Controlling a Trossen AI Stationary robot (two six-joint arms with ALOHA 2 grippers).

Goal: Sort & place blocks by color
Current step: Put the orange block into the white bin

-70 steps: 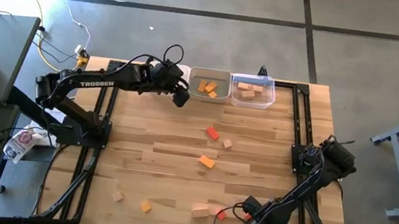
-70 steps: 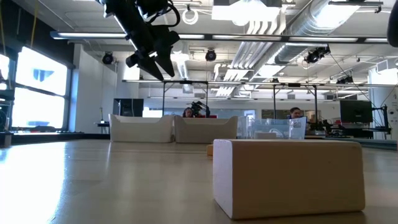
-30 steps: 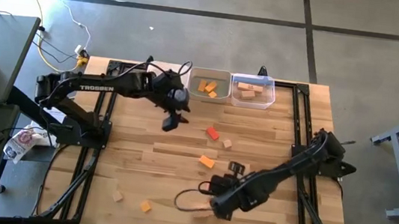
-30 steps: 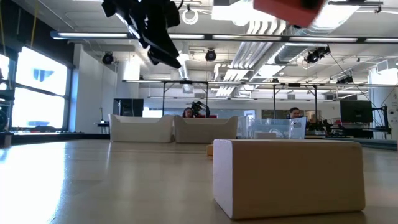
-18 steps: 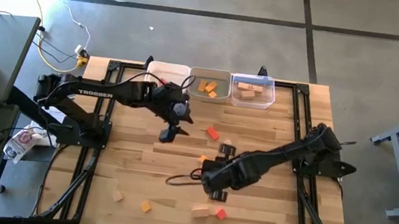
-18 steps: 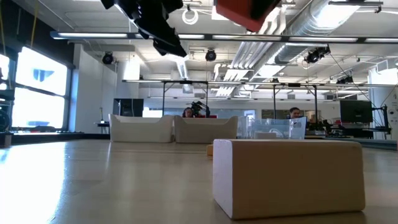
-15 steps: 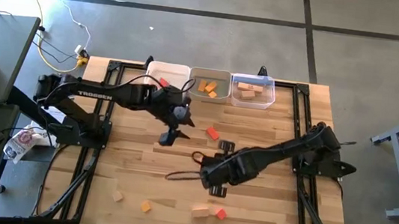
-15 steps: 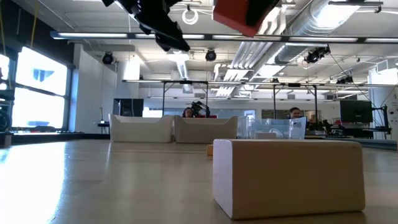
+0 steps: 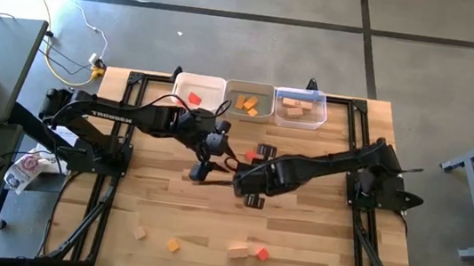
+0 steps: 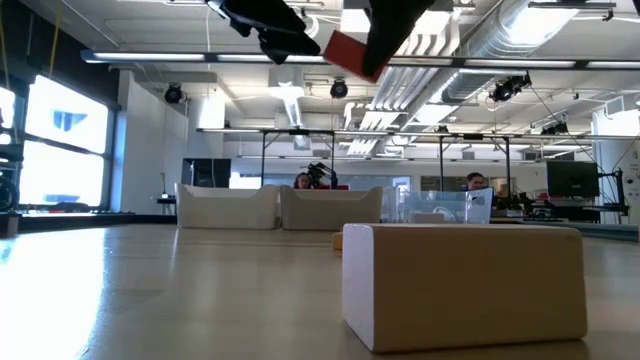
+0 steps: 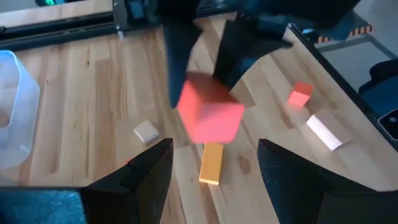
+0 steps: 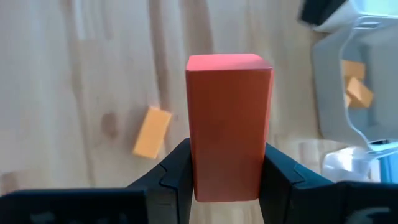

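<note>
Right claw [image 12: 224,180] clenches a red block [image 12: 227,124] between its dark fingers, holding it in the air over the middle of the wooden surface [image 9: 314,240], as the right wrist view shows. Left claw [image 11: 211,168], fingers spread and holding nothing, hangs just beside it, facing the same red block [image 11: 210,115]. Below them on the surface lie an orange-yellow bar [image 11: 211,163] and a small pale cube [image 11: 146,131]. Along the far edge stand three bins: a white bin [image 9: 182,85] with red pieces [image 9: 193,98], a middle bin [image 9: 265,90] with orange-yellow pieces [image 9: 246,104], and a clear bin [image 9: 321,102] with pale wood pieces [image 9: 293,107]. Near the front edge lie a pale bar [image 9: 238,252], a red cube [image 9: 262,254], an orange-yellow cube [image 9: 172,245] and a pale piece [image 9: 140,232].
</note>
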